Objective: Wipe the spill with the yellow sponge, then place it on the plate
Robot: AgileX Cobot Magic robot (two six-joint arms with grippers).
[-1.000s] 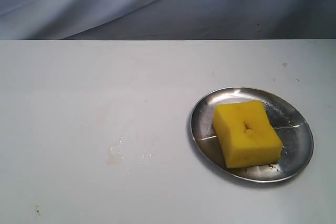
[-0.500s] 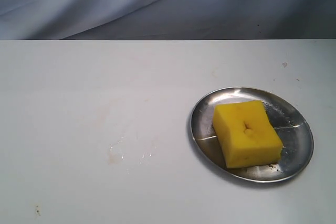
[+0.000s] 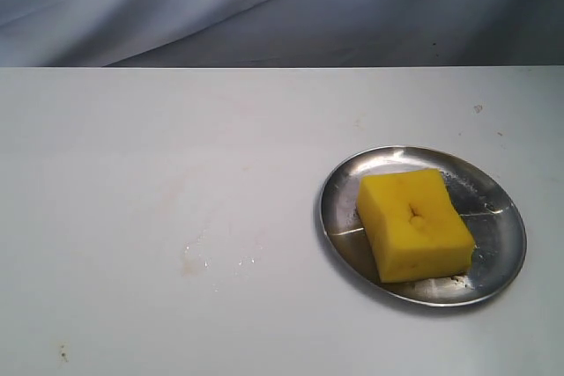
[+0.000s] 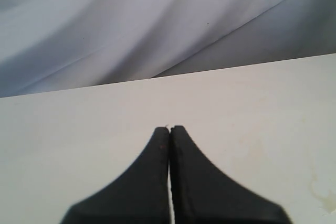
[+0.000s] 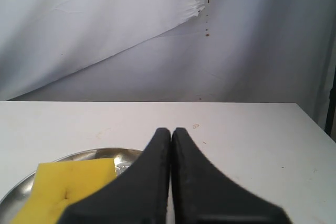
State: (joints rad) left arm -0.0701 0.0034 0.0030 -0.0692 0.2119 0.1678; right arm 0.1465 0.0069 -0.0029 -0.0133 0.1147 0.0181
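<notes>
Only exterior view: whole plate (image 3: 495, 198)

Matte black, tapering end effectors (image 4: 169, 128) (image 5: 171, 129)

Exterior view looks down on the table (image 3: 132, 173); right wrist shares the plate (image 3: 337, 209).

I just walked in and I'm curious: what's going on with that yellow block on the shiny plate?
Nothing is being handled right now. The yellow sponge lies on the plate. The left gripper and right gripper are both shut and hold nothing. On the table, a faint wet trace of the spill shows left of the plate.
</notes>
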